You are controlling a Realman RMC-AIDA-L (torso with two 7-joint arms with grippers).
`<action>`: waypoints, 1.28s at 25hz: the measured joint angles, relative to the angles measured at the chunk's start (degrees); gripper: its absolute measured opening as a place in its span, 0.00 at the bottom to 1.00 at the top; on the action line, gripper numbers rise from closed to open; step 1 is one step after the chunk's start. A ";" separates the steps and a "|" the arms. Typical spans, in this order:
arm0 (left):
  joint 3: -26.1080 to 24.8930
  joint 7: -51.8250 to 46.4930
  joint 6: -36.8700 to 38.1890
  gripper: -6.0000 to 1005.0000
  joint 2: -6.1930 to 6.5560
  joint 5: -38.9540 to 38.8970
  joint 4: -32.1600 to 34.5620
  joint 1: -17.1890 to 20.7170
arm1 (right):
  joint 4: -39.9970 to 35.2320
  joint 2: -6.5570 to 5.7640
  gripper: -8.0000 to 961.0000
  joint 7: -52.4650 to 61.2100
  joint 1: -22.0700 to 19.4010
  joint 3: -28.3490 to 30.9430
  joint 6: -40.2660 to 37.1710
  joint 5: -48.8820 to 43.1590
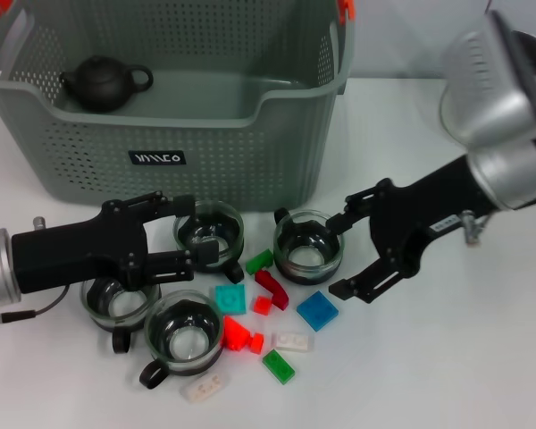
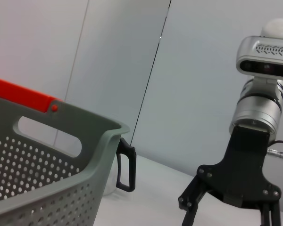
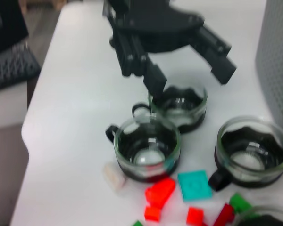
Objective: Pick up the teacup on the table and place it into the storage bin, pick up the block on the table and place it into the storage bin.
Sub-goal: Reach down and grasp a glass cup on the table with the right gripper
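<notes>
Now your left gripper (image 1: 180, 237), fingers spread, hovers well above the glass teacups (image 1: 209, 231); keep it still and open; right gripper (image 1: 350, 246) gapes beside another.

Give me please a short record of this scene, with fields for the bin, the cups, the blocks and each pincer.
storage bin: at the table's back, holds a dark teapot
teacups: four glass ones on the table before the bin
blocks: scattered among the cups
left pincer: open, well above the cups
right pincer: open, beside the right-most teacup
</notes>
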 joint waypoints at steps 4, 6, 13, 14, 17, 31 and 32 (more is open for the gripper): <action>0.01 0.02 0.02 0.84 -0.06 0.00 -0.04 0.23 | 0.34 0.19 0.89 5.55 2.85 -5.86 3.12 -3.23; 0.04 0.03 -0.08 0.84 -0.21 0.00 -0.06 0.31 | 0.56 0.27 0.88 7.84 3.75 -8.94 4.86 -3.49; 0.10 0.44 -0.40 0.84 -0.31 0.00 -0.18 0.86 | 1.04 0.76 0.87 12.12 4.84 -17.81 10.67 -2.88; 0.10 0.44 -0.40 0.84 -0.31 0.00 -0.18 0.86 | 1.27 0.82 0.87 12.53 4.85 -19.09 11.82 -2.67; 0.10 0.75 -0.43 0.84 -0.31 0.00 -0.18 1.08 | 2.11 0.87 0.86 13.72 4.86 -22.98 15.11 -1.54; -0.09 0.81 -0.72 0.84 -0.39 -0.01 -0.24 1.26 | 7.41 0.93 0.84 14.59 5.81 -29.85 26.43 1.02; -0.10 0.82 -0.74 0.84 -0.39 -0.01 -0.25 1.28 | 7.69 0.93 0.83 14.59 5.86 -30.40 26.90 1.31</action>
